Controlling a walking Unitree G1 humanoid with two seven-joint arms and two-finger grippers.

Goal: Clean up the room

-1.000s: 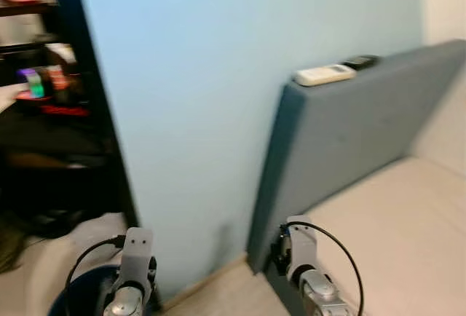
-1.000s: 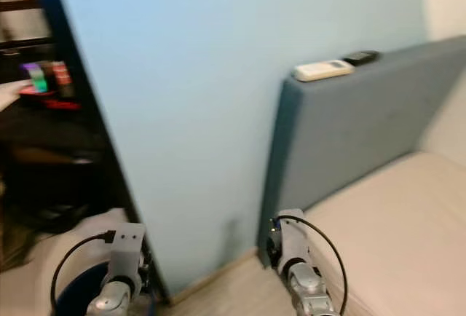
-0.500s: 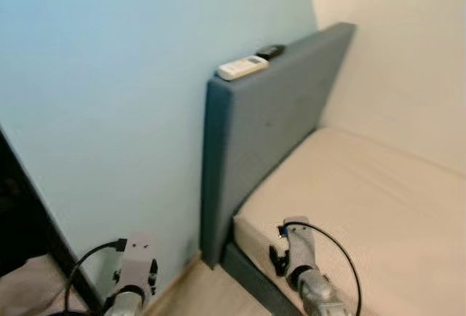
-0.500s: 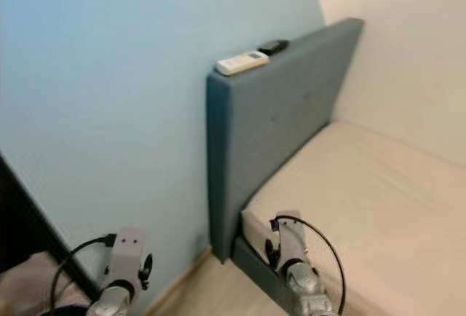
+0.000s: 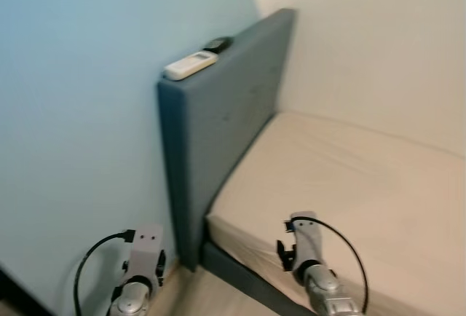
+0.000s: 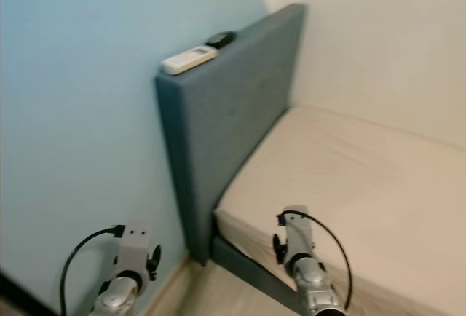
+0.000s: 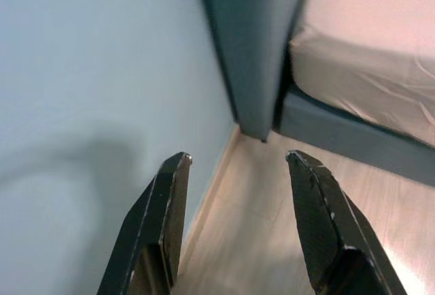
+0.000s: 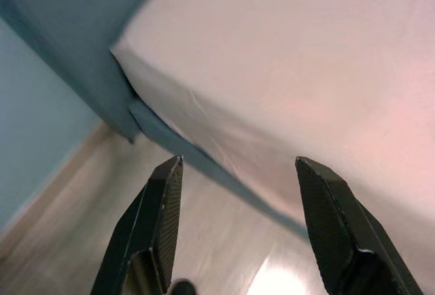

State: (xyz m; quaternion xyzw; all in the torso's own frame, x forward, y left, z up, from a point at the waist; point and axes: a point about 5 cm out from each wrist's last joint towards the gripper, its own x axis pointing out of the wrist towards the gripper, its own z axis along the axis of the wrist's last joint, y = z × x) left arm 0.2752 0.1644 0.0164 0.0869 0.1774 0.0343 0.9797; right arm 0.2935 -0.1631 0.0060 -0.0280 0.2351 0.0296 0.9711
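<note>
While both my arms hang low in front of me, I face the corner where a pale blue wall (image 5: 80,112) meets a cream wall (image 5: 378,46), with a bed pushed into it. Its blue-grey headboard (image 5: 218,127) stands upright against the blue wall, and on its top edge lies a white remote control (image 5: 190,65), with a small dark object (image 5: 217,43) just beyond it, too blurred for me to tell what it is. Bare beige mattress (image 5: 349,178) stretches away from the headboard toward the cream wall, resting on a blue-grey bed frame (image 5: 240,279) whose near corner sits just above the light wooden floor (image 7: 272,240). My left hand (image 7: 238,166) hangs near the blue wall beside the foot of the headboard, its two black fingers (image 7: 166,220) spread apart with nothing between them; past them I see the baseboard, the floor and the bottom corner of the headboard where it meets the frame. My right hand (image 8: 238,172) hangs over the edge of the mattress, fingers (image 8: 333,227) likewise apart and holding nothing, with the frame rail and the floor below. Silver forearms with looping black cables show low in the head views, the left arm (image 5: 138,287) by the wall, the right arm (image 5: 313,279) in front of the mattress corner.
</note>
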